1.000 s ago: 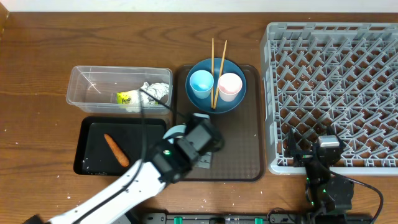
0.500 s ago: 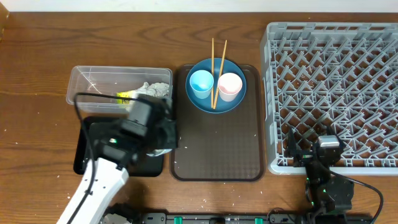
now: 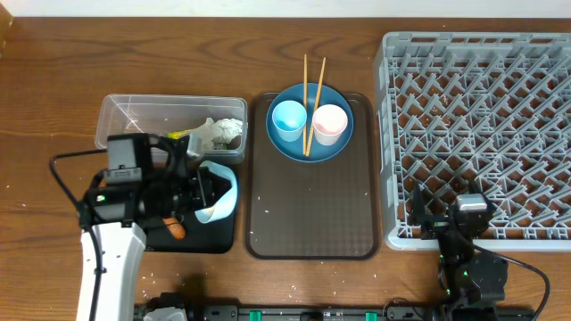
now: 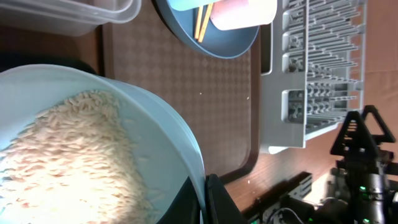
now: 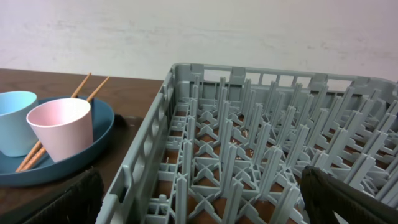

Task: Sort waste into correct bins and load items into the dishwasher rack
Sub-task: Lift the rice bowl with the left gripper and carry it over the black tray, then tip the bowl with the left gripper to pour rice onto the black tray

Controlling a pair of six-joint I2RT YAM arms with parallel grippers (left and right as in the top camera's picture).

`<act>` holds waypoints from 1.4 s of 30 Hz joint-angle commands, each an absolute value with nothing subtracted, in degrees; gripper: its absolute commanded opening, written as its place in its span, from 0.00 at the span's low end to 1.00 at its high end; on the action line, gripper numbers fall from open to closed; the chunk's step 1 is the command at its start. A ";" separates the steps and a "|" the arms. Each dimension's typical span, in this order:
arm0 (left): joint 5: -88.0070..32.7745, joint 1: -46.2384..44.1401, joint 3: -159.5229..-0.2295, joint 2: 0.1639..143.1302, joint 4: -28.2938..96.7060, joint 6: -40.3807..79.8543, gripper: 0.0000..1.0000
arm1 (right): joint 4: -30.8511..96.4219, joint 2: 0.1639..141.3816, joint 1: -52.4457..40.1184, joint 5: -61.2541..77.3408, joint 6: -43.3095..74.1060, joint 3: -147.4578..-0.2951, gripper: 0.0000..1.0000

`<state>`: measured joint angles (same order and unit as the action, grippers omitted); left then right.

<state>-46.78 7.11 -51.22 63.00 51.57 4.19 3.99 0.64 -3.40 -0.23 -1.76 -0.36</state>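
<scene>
Grips the white bowl (image 3: 223,192) of rice (image 4: 68,162) by its rim with the left gripper (image 3: 198,192), tilted over one end of the black tray (image 3: 214,239).

The white left arm (image 3: 111,254) covers most of the shallow black rectangular tray (image 3: 216,239), the large grey pegged plastic rack (image 3: 482,116) runs past the overhead view's right edge, and the left wrist view crops the rice-filled white bowl (image 4: 93,162).
</scene>
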 commanded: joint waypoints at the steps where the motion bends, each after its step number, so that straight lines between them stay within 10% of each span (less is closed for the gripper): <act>1: -50.61 9.98 -50.83 62.70 53.06 -2.44 0.06 | 4.19 0.43 -3.07 -0.62 -1.80 -0.32 0.99; 42: -70.67 33.12 -50.19 78.41 64.45 -30.30 0.06 | 4.19 0.43 -3.05 -0.62 -1.80 -0.32 0.99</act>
<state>-65.98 31.38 -51.09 77.54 64.16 -25.89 3.99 0.64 -3.40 -0.23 -1.76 -0.36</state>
